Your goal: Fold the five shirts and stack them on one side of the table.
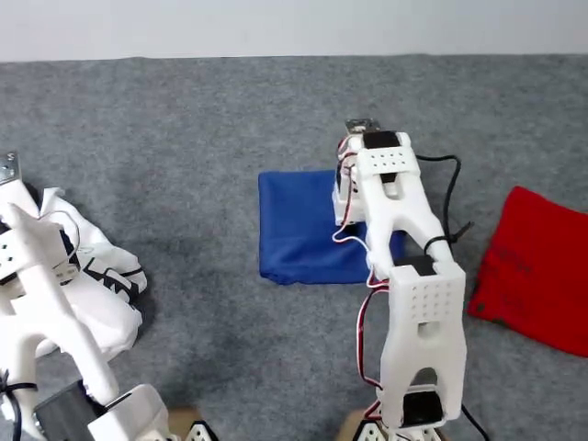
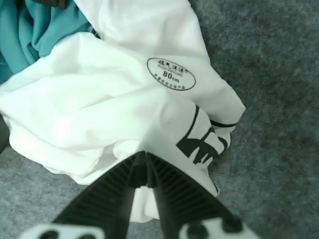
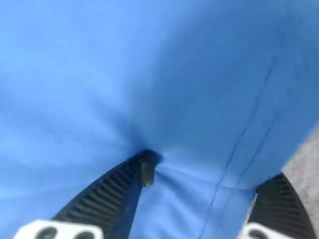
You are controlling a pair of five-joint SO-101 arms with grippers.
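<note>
High view: a grey, felt-like table (image 1: 184,119) is seen from above, and the two white arms are set at its near edge. The right arm (image 1: 418,303) is stretched forward over the middle of the table, while the left arm (image 1: 46,312) is bent over the left side. A crumpled white shirt (image 1: 101,294) is heaped under and beside the left arm, unfolded, with a black print (image 2: 199,144) on one part. A blue shirt (image 1: 294,230) is laid flat near the middle as a folded rectangle, its right portion covered by the right arm. A red shirt (image 1: 537,266), also folded, is placed well apart from it at the right edge of the table. In the left wrist view a teal shirt (image 2: 25,30) is tucked against the white one, partly beneath it. The right gripper (image 3: 209,177) is spread wide and pressed down onto the blue cloth, which is puckered at the tip of one finger (image 3: 144,172); nothing is clamped. The left gripper (image 2: 145,167) is drawn together, tip against tip, right at a fold of the white shirt; whether cloth is pinched there cannot be told. A small oval label (image 2: 171,73) is printed on the white cloth.
</note>
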